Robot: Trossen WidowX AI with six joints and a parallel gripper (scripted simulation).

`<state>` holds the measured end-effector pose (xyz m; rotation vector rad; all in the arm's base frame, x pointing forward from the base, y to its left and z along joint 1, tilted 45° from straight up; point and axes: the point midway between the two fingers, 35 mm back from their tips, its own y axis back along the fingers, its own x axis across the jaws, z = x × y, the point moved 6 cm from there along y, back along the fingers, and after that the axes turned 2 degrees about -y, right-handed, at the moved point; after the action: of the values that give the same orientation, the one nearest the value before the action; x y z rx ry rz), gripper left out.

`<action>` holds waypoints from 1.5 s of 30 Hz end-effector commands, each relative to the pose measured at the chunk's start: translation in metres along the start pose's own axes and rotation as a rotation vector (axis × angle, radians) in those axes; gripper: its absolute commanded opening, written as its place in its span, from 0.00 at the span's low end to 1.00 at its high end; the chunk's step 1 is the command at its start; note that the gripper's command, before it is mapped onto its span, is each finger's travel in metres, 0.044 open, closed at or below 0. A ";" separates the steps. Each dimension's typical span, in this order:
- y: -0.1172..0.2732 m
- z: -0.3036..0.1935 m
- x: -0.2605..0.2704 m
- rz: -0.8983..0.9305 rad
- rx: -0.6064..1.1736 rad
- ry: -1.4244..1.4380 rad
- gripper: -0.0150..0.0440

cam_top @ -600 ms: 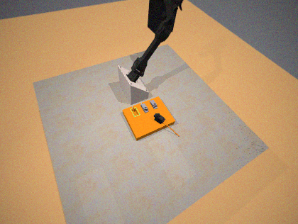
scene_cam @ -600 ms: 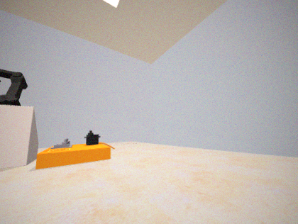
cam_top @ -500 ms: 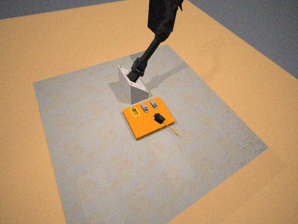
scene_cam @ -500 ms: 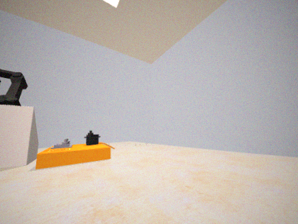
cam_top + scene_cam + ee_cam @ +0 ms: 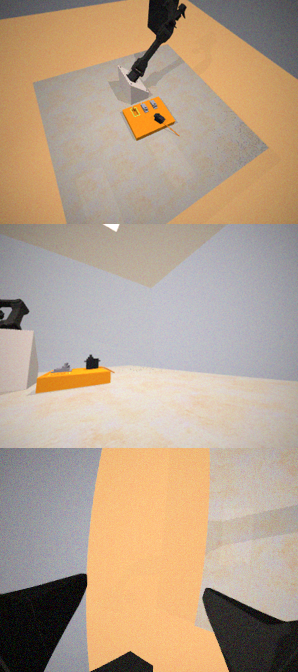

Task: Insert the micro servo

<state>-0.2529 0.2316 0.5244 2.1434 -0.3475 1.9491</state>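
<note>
"Grey-blue flooring borders your tan tabletop in the top view. Where's my servo?"

"Your black servo [image 5: 159,118] [image 5: 92,362] sits loose on the orange deck [image 5: 145,125] [image 5: 74,382], outside the yellow-marked pocket [image 5: 135,112]. Its orange cable [image 5: 172,130] [image 5: 108,369] runs out past the deck's edge, away from that pocket. Two grey servos [image 5: 145,108] [image 5: 153,104] sit near the marked spot."

"And the arm?"

"You have the arm [image 5: 152,49] [image 5: 15,314] rising from the pale block [image 5: 140,93] [image 5: 15,359] beside the deck. Its far end looks well apart from your servo."

"What does the exterior view give me?"

"You see the black servo standing up from the deck, its small knob on top, so the shaft seems to point up already. You can't judge the pocket's depth from this low."

"Wrist view?"

"Your gripper [image 5: 147,587] stands wide open with nothing between the fingers; tabletop and mat lie beyond, with no servo in sight."

"So which step am I on?"

"The approach, I'd judge; you haven't got the pick yet. Next, bring the open fingers over the servo, line them up with its body and keep them off the cable. You'll want that shaft kept upward, and the cable turned towards the side notch."
</note>
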 end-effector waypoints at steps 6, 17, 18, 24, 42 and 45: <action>-0.054 0.010 -0.018 -0.022 -0.049 0.041 1.00; -0.118 0.036 -0.040 -0.073 -0.111 0.077 1.00; -0.124 0.040 -0.042 -0.079 -0.117 0.080 1.00; -0.153 0.060 -0.052 -0.112 -0.159 0.116 1.00; -0.232 0.148 -0.083 -0.237 -0.287 0.099 1.00; -0.243 0.166 -0.090 -0.266 -0.309 0.085 1.00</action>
<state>-0.0458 0.4055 0.4293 1.8144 -0.3251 1.7470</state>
